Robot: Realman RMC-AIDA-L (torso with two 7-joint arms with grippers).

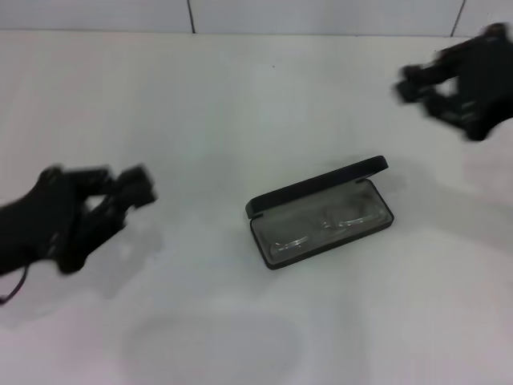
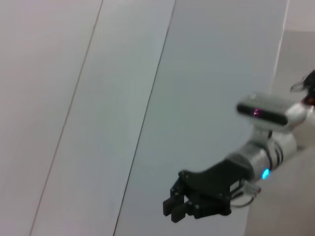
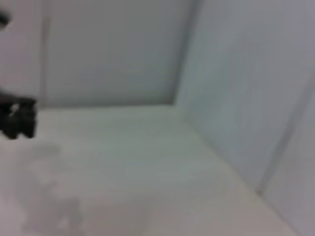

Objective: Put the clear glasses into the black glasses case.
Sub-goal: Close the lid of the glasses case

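We see the white tabletop [image 1: 240,96] carrying every item. The left gripper [image 1: 132,186] hangs over its left side, well apart from the case; it is nearly closed. The right gripper [image 1: 421,88] hangs at far right, also clear; it is nearly closed too. The black glasses case [image 1: 276,255] lies open near centre, lid raised behind. The clear glasses [image 1: 325,228] lie inside, on its grey lining.
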